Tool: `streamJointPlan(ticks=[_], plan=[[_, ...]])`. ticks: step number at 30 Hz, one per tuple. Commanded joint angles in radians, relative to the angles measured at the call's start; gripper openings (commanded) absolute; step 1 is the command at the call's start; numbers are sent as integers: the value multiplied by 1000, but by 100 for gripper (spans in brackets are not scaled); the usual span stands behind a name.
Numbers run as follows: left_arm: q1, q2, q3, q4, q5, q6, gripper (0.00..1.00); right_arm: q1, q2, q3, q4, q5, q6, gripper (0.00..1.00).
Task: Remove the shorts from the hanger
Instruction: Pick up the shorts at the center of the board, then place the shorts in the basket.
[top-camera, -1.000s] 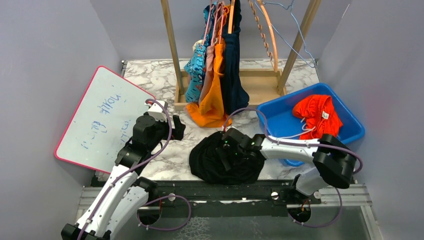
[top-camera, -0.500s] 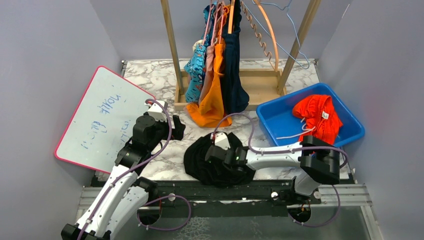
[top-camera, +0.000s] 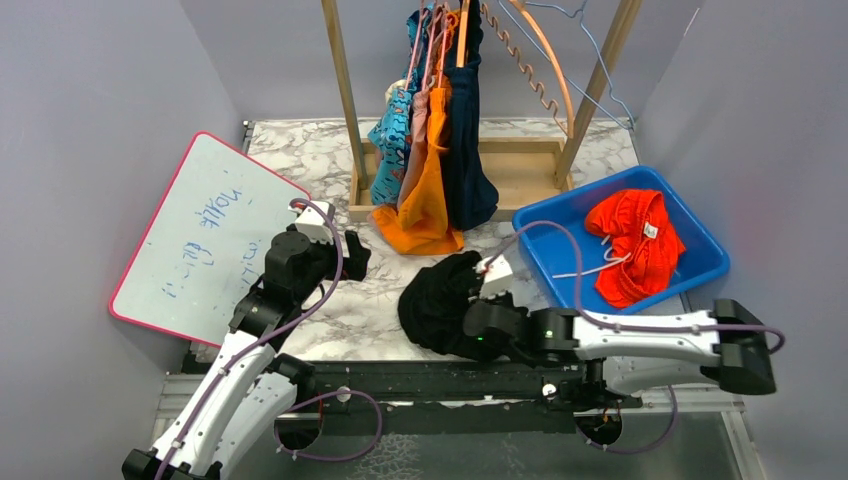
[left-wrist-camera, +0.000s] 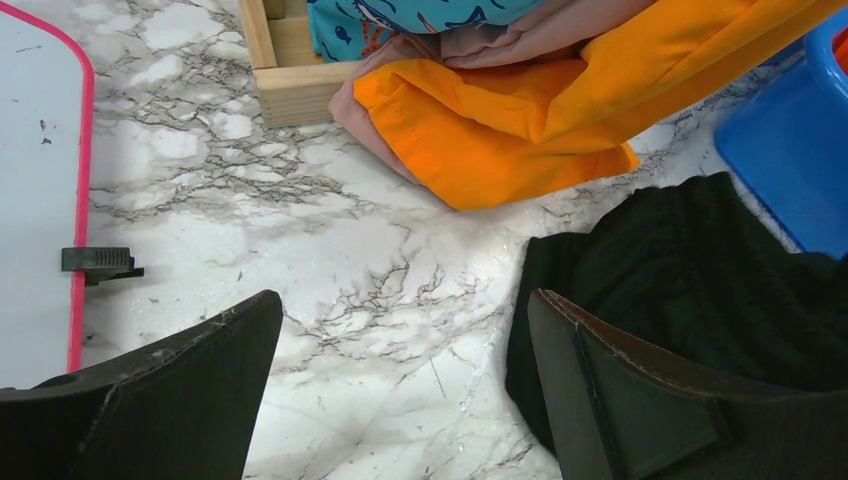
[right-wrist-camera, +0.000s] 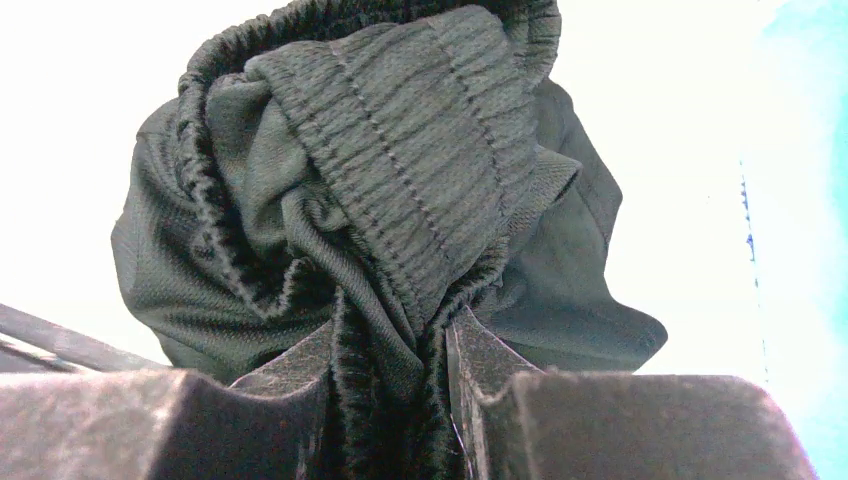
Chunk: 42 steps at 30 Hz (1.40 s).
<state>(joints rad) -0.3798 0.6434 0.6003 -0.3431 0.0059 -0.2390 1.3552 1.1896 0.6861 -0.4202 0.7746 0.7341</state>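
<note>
Right end effector (right-wrist-camera: 392, 375) clamped on black shorts (top-camera: 437, 300) beside blue bin (top-camera: 528, 240), left end effector (left-wrist-camera: 400, 300) apart

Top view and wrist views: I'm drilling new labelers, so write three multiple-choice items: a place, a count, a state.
1. The red-orange fabric shorts lie: A on a shelf; B in the blue plastic bin; C on the floor.
2. Fabric shorts hanging on the wooden rack: A one; B four; C seven.
3. The right gripper has its fingers: A wide open; B out of view; C shut on the black ribbed shorts.
Key: B, they rest inside its walls; B, blue-print, pink, orange, navy; C, cloth is pinched between them.
</note>
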Motion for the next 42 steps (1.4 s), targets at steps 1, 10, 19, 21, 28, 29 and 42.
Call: streamJointPlan(ticks=[1,10,19,21,28,29,42], plan=[[-2,-8,15,-8,-16,-6,96,-2,-214,-92,131,104,-10,20],[-2,7,18,-9,-6,-7,96,-2,-566,-164,173,90,-79,13],[-2,4,18,-8,-6,-8,96,-2,-779,-164,324,84,-310,6],[-3,2,18,-8,-6,-8,96,-1,-783,-143,345,117,-371,4],[-3,11,19,-8,-3,-10,96,-2,-783,-16,466,175,-692,2],[-3,13,19,-9,0,-10,96,-2,-788,6,477,178,-730,2],[-2,1,16,-8,6,-11,96,-1,-785,107,623,479,-1060,2]])
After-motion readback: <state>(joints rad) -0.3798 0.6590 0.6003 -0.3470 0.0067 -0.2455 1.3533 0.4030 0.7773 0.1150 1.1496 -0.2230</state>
